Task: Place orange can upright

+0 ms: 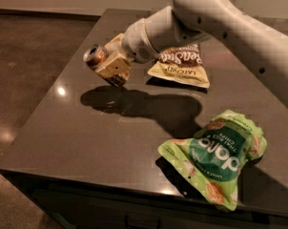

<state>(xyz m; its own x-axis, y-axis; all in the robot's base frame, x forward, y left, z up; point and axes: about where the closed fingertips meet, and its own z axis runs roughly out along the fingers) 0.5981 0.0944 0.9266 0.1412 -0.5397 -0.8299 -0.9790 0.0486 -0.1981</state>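
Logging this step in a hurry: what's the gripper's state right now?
Gripper: closed on the orange can, holding it tipped sideways above the table, left of the brown snack bag.

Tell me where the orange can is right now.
The orange can sits tilted in the gripper, above the table toward the camera view's upper left, just left of the brown snack bag.

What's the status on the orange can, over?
Gripper above table left rear, shut on orange can. Can sideways, off the surface. Brown snack bag and green snack bag lie apart from it.
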